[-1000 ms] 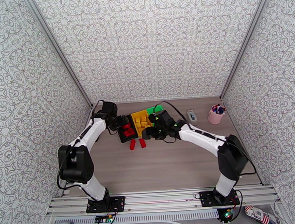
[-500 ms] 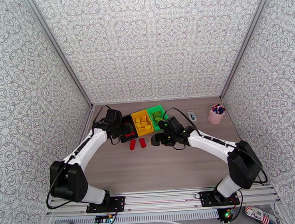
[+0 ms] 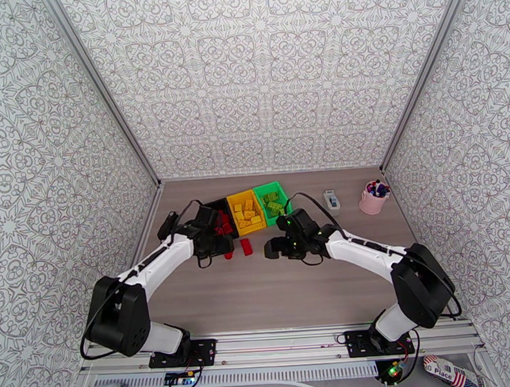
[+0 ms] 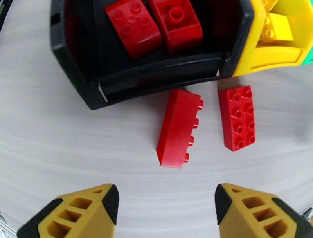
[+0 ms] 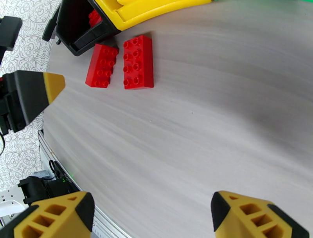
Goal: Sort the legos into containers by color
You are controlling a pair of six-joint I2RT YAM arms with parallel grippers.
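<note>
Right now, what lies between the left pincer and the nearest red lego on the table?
Nothing. In the left wrist view, bare tabletop runs from the open left pincer to the red lego lying on its side.

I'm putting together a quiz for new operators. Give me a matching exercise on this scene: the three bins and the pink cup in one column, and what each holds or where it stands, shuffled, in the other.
Column one:
1. black bin
2. yellow bin
3. green bin
4. pink cup

Column two:
A. stands alone, off to the right of the row
B. holds red legos
C. holds green legos
D. holds yellow legos

Pairs: 1-B, 2-D, 3-C, 4-A.
</note>
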